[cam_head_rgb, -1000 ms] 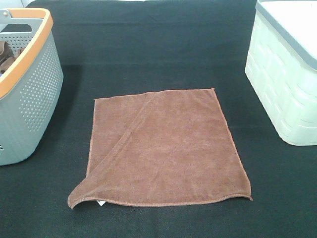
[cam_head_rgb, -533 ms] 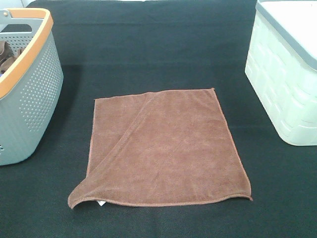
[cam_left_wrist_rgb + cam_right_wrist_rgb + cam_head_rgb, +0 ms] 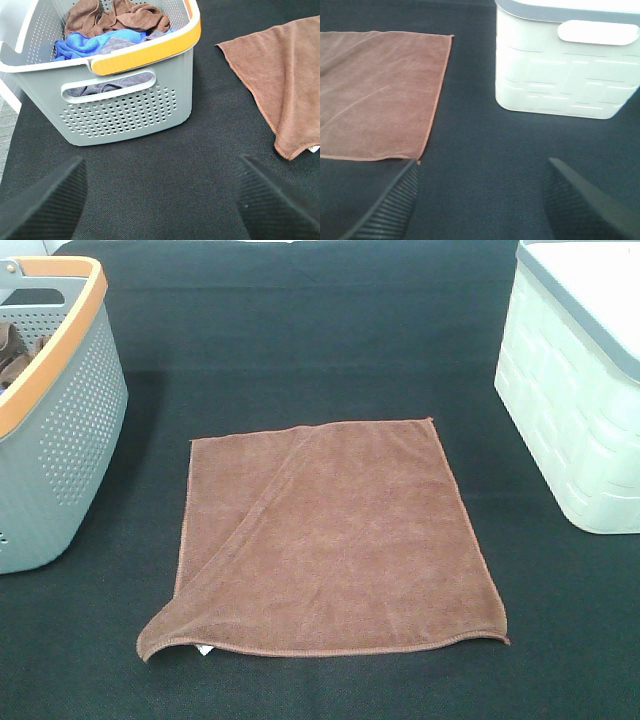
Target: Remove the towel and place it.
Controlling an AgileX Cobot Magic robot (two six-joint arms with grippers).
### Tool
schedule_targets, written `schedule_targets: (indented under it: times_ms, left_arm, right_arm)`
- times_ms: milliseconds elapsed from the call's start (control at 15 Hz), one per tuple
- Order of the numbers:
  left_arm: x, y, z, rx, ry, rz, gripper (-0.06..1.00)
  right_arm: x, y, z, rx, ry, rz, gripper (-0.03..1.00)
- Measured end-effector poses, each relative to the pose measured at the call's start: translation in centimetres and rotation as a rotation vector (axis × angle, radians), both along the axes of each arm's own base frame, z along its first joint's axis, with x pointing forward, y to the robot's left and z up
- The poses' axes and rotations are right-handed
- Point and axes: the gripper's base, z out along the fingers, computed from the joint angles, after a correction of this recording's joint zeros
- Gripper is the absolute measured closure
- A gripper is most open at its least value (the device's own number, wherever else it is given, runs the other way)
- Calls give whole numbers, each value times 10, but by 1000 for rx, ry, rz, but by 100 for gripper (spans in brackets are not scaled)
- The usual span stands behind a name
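The towel (image 3: 330,540) lay spread on the table (image 3: 300,330), between the grey basket (image 3: 60,440) and white bin (image 3: 575,410). Both tools, left tool (image 3: 160,200) and right tool (image 3: 480,200), stood released and empty; flattening the folded corner nearest the basket would probably finish placement best.

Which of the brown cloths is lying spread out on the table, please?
The towel, flat on the black table between the two containers, one corner folded over. The other brown cloths sit crumpled inside the grey basket.
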Motion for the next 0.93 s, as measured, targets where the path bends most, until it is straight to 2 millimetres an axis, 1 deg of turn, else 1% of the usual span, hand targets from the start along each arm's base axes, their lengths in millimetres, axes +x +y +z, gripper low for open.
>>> schedule_targets:
  times_ms: [933]
  left_arm:
    - [0,0,0,0,0,0,18]
  right_arm:
    - [0,0,0,0,0,5,30]
